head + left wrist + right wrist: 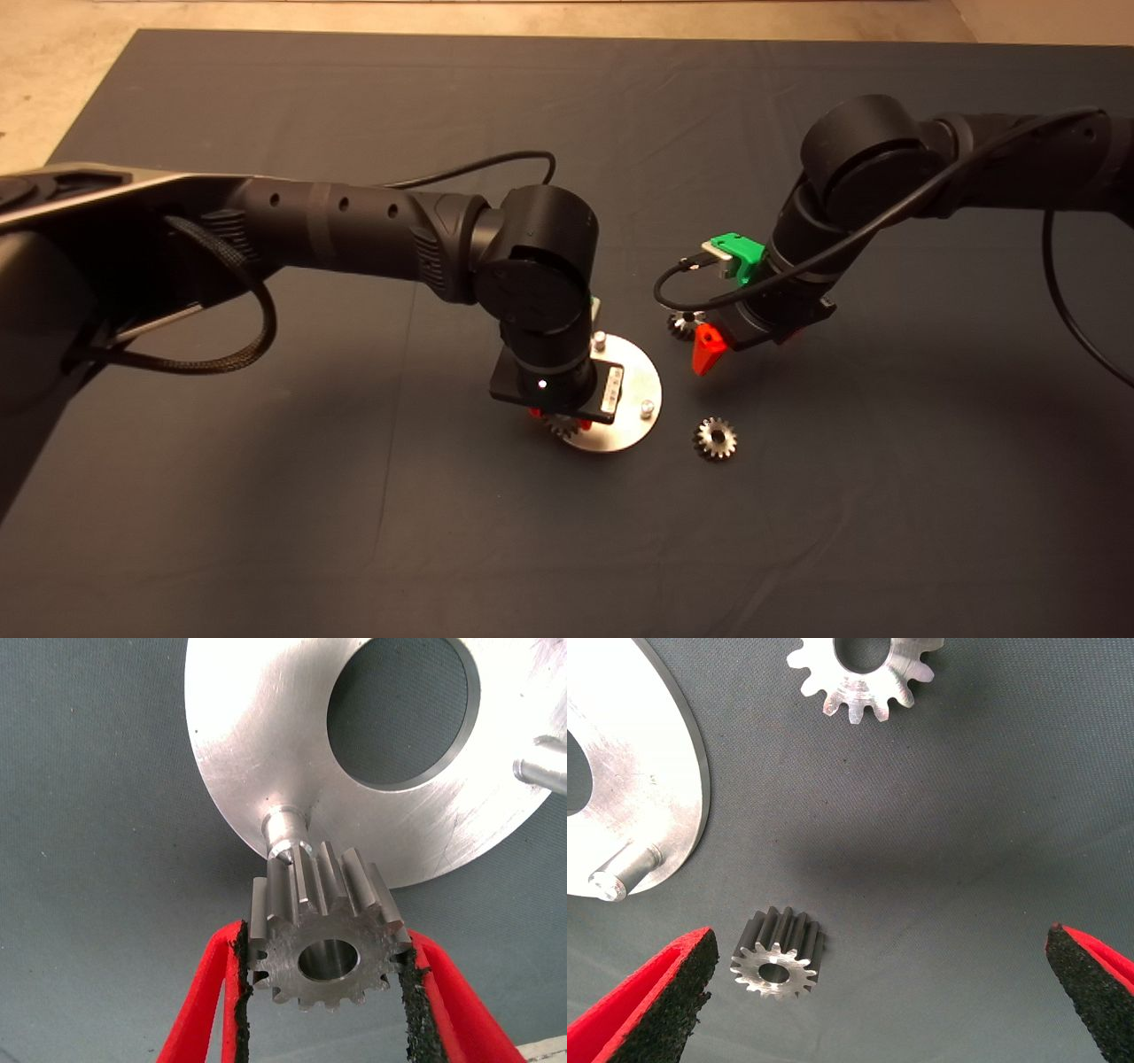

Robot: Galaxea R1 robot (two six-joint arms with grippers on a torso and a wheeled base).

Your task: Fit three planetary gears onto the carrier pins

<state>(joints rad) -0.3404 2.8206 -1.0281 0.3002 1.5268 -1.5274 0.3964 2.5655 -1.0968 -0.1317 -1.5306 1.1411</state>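
Note:
The carrier disc (631, 377) lies mid-mat, with carrier pins (599, 338) standing up from it. My left gripper (326, 939) is shut on one planetary gear (323, 904), holding it at the disc's near rim. That gear is right beside a pin (285, 831), and its hole is not over the pin. My right gripper (879, 943) hangs open above a second gear (778, 953), which lies flat on the mat just right of the disc and closer to one finger. A third gear (715, 438) lies loose on the mat right of the disc's front edge.
The dark mat (354, 532) stretches wide around the disc. The left arm (354, 230) reaches in over the disc's left half and hides part of it. A black cable (886, 213) loops along the right arm. Pale floor (53, 80) shows past the mat's far left corner.

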